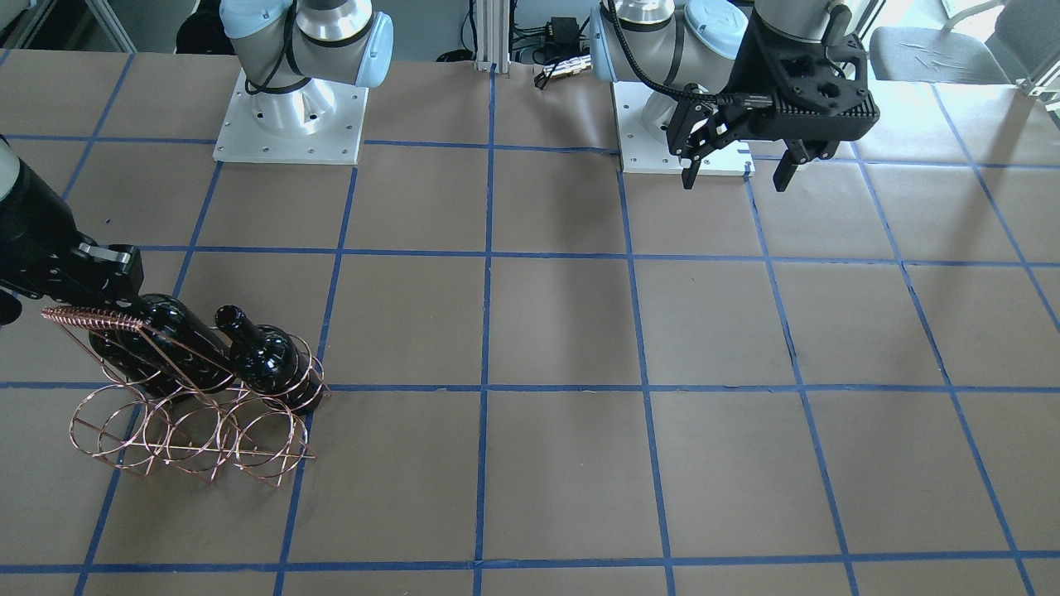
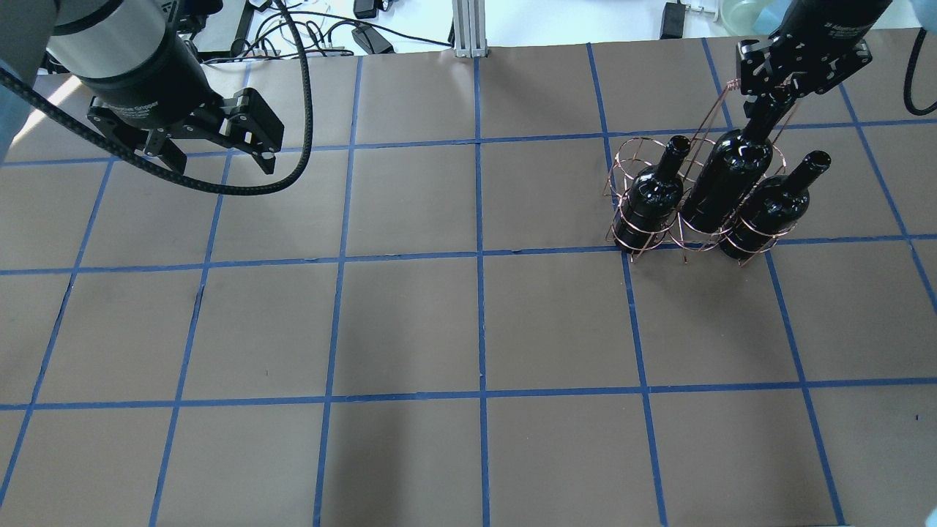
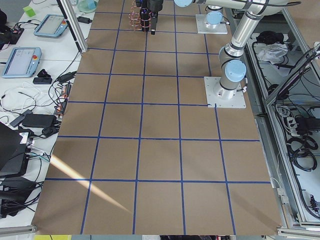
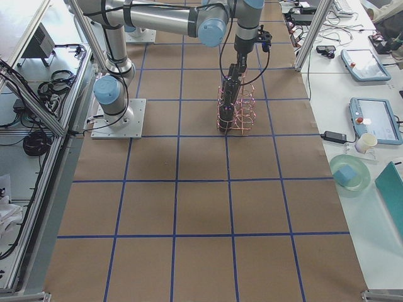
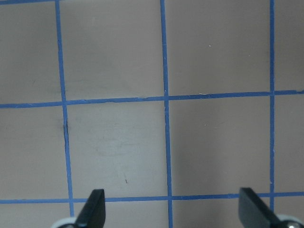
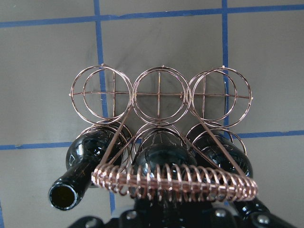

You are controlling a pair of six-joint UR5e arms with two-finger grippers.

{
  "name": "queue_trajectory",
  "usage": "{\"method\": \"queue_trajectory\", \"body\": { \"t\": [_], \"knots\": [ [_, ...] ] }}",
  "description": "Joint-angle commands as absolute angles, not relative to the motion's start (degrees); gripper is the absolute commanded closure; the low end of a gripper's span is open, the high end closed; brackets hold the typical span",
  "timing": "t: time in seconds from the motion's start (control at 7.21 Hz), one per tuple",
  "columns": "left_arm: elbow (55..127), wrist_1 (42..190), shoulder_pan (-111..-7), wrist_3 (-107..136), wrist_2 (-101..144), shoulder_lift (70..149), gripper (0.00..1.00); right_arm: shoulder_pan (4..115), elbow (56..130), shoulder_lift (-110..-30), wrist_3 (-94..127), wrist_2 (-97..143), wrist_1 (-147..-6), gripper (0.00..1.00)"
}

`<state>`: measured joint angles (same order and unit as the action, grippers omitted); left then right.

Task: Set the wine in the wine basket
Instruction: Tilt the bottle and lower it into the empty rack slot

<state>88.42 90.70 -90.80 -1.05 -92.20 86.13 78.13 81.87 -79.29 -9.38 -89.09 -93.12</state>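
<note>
- We see the wine basket [image 6: 159, 93] on the brown table [image 2: 476, 329] with blue lines, far over on the robot's right side.
- The wine [image 2: 728, 183] sits in the middle ring of the row nearer the robot, between another bottle [image 2: 648, 201] and a third bottle [image 2: 768, 208].
- All three bottles are black and shiny.
- The right gripper [image 2: 776, 91] is clamped on the top of the wine's neck, just beside the basket's coiled handle [image 6: 175, 183].
- In the front view the wine leans over toward that gripper.
- We cannot tell if the wine's bottom is all the way down in its ring.
- The left gripper [image 5: 173, 209] hangs over bare table, well apart from the basket. Its two fingers are spread wide with nothing in between.
</note>
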Motion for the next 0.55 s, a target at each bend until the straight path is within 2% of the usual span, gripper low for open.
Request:
{"method": "queue_trajectory", "body": {
  "t": [0.0,0.42],
  "knots": [
    [88.4,90.7,-90.8,-1.1,-92.2,86.1,0.0,78.1,83.9,-78.7,-9.1,-89.0,-93.3,1.0],
    [88.4,90.7,-90.8,-1.1,-92.2,86.1,0.0,78.1,85.0,-78.7,-9.3,-89.0,-93.3,1.0]
  ]
}}
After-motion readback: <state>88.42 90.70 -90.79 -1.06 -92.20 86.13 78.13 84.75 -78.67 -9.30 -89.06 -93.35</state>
